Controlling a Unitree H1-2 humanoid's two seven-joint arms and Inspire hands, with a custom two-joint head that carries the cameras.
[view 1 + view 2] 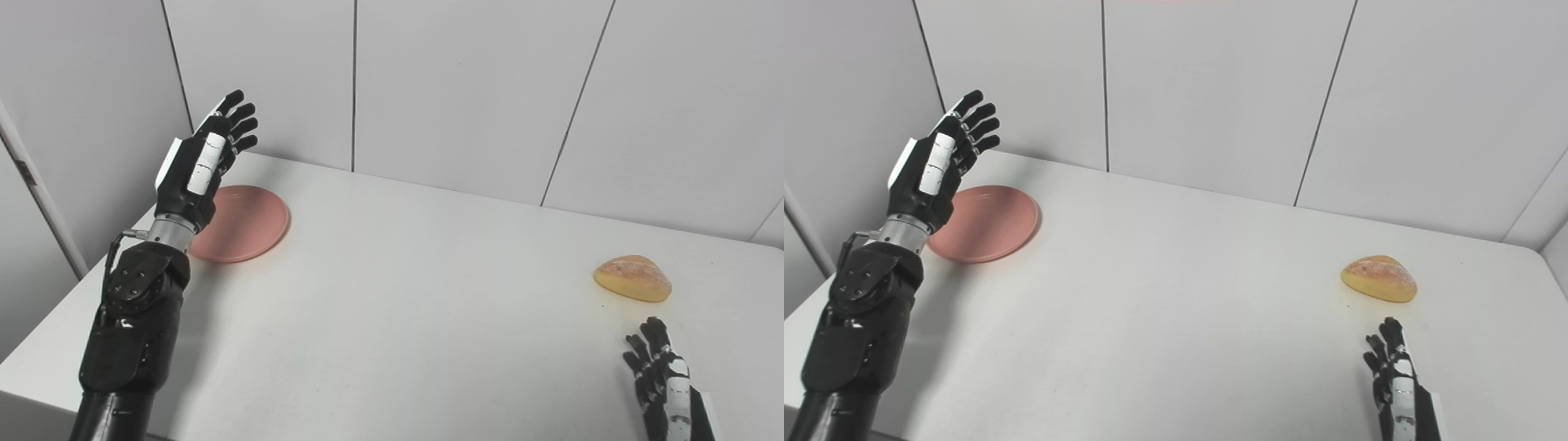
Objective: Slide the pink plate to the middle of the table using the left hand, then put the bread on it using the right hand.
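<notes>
At upper left of the frame, the left hand (202,162) is raised above the table (398,294), fingers extended and apart, holding nothing, over the left edge of the pink plate (248,223). Plate sits flat near the table's far left corner, well apart from the middle, so the slide looks not yet done. At right of the frame, the bread (633,278) lies on the bare table, untouched. Lower right, the right hand (664,380) waits just below the bread, not touching, fingers apart and empty. Both steps left: slide plate to centre, then place bread.
</notes>
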